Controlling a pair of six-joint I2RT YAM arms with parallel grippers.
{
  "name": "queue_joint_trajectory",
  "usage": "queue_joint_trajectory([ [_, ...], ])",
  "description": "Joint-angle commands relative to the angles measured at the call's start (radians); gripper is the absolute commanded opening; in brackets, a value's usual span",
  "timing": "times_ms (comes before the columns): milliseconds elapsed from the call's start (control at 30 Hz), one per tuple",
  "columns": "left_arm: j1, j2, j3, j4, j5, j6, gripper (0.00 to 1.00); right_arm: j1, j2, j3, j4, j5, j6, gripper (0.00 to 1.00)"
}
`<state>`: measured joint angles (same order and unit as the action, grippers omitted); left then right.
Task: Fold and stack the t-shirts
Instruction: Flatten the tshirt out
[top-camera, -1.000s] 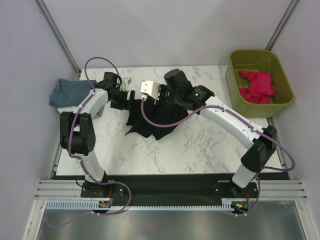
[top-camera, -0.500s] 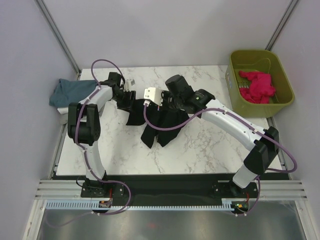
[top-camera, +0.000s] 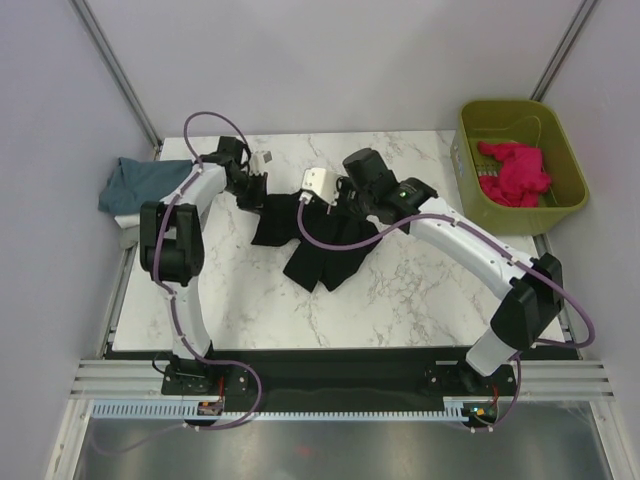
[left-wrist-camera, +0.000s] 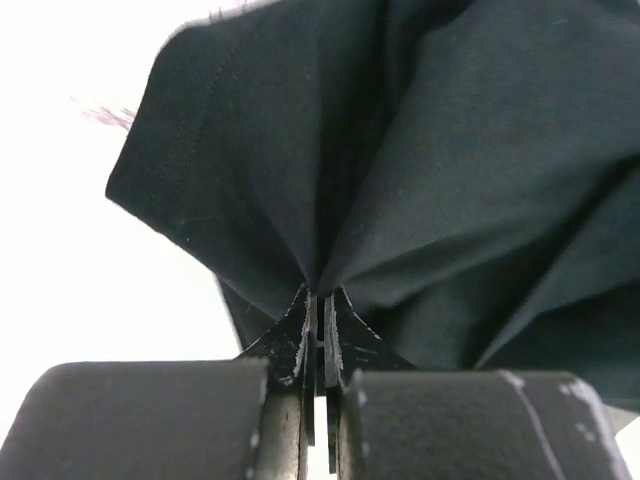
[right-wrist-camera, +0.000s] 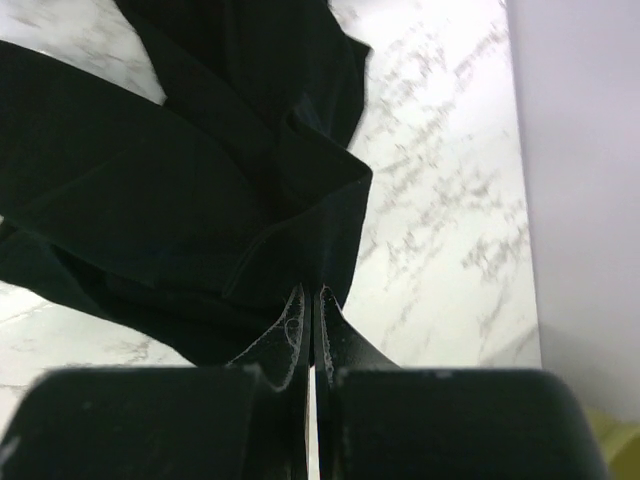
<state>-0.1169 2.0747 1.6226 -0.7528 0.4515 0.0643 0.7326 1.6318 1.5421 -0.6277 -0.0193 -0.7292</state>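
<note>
A large black t-shirt (top-camera: 315, 250) hangs bunched between both grippers over the middle of the marble table (top-camera: 400, 290), its lower part resting on the surface. My left gripper (top-camera: 256, 192) is shut on the shirt's left edge. The left wrist view shows its jaws (left-wrist-camera: 322, 297) pinching gathered black cloth (left-wrist-camera: 420, 150). My right gripper (top-camera: 338, 203) is shut on the shirt's right part. In the right wrist view its jaws (right-wrist-camera: 313, 293) clamp a fold of black cloth (right-wrist-camera: 150, 180). A teal-blue t-shirt (top-camera: 140, 182) lies at the table's far left edge.
An olive-green basket (top-camera: 466, 170) stands at the back right corner with a pink-red cloth (top-camera: 515, 170) inside. Grey walls close in the back and both sides. Purple cables loop off both arms.
My left gripper went from open to shut on the black shirt's edge after moving in slightly. The right gripper drifted right with the shirt, which still hangs about as wide.
</note>
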Motion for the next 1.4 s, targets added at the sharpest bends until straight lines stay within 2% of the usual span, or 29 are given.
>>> queue_joint_trajectory([
  [0,0.014,-0.172,0.088,-0.003,-0.035,0.026,0.02,-0.044,-0.076,-0.016,0.082,0.113,0.013,0.0],
  [67,0.017,-0.29,0.126,0.0,-0.06,0.055,0.02,-0.084,-0.098,-0.016,0.108,0.171,-0.009,0.0],
  [200,0.017,-0.424,0.21,-0.042,-0.071,0.114,0.02,-0.14,-0.15,-0.007,0.122,0.212,-0.018,0.0],
  [300,0.016,-0.455,0.275,-0.144,-0.042,0.127,0.02,-0.142,-0.219,-0.034,0.099,0.2,-0.007,0.0],
  [533,0.014,-0.577,0.181,-0.215,-0.033,0.149,0.02,-0.142,-0.355,-0.14,0.016,0.18,0.063,0.0],
  [733,0.014,-0.516,0.166,-0.253,-0.04,0.166,0.02,-0.148,-0.365,-0.195,0.023,0.15,0.073,0.0],
  [1000,0.013,-0.187,0.178,-0.272,-0.022,0.137,0.02,-0.16,-0.277,-0.318,0.1,0.107,0.057,0.0],
  [1133,0.013,-0.071,0.243,-0.238,-0.062,0.106,0.47,-0.199,-0.247,-0.332,0.106,0.102,0.07,0.0],
  [1200,0.013,-0.106,0.229,-0.196,-0.094,0.115,0.52,-0.214,-0.248,-0.336,0.106,0.105,0.076,0.0],
  [1367,0.014,-0.31,-0.064,-0.074,-0.198,0.219,0.55,-0.234,-0.257,-0.37,0.111,0.102,0.091,0.0],
])
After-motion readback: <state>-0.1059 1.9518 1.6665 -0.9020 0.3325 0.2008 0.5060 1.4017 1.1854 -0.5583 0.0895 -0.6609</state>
